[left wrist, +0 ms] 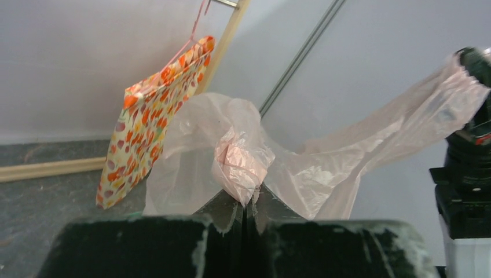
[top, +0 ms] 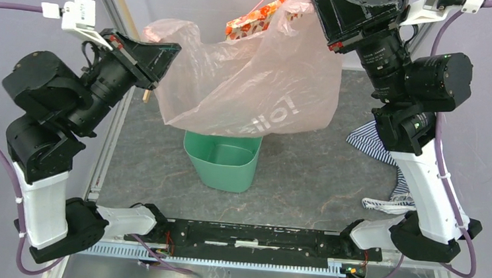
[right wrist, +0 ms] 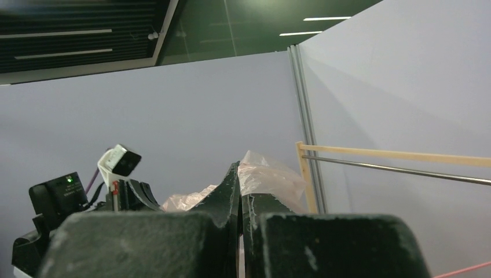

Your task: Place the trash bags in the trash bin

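While both arms are reaching up over the table [top: 306, 177], the pink translucent trash bag [top: 254, 80] is hanging stretched between them and sagging in the middle. The left gripper [left wrist: 246, 204] is pinching a bunched corner of the bag, its jaws pressed together on the film. The right gripper [right wrist: 241, 184] is clamping a crumpled fold at the bag's other end, higher and farther back, jaws likewise closed on it. The bag's lower edge, carrying white lettering, is drooping over the far rim of the trash bin [top: 223, 160]; whether it is touching the rim is unclear. The bin is standing upright on the table between the 2 arms. An orange floral bag [left wrist: 150, 116] is hanging behind the pink one, and a striped cloth [top: 372, 141] is lying beside the right arm.
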{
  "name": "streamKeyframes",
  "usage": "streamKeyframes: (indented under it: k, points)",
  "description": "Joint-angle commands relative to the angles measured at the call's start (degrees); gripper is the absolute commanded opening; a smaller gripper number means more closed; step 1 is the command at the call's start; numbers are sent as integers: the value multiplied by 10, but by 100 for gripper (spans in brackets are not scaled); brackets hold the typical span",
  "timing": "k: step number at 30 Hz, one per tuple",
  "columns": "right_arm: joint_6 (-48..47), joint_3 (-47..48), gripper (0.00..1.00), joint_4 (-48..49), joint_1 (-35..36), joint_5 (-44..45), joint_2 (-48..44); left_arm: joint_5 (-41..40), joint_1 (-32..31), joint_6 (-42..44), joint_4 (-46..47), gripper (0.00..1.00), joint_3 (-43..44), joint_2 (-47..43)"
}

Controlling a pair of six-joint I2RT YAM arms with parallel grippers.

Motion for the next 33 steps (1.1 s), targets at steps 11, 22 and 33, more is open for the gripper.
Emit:
streamKeyframes:
  k: [11,22,33]
  points:
    - [21,21,0,26,48,-6,23,-23,2,-60,-40,2,-21,-24]
    - [14,30,0,32,65,10,10,65,2,-94,-23,2,-18,-33]
    - [16,44,0,42,74,17,22,28,2,-136,-28,2,-18,-44]
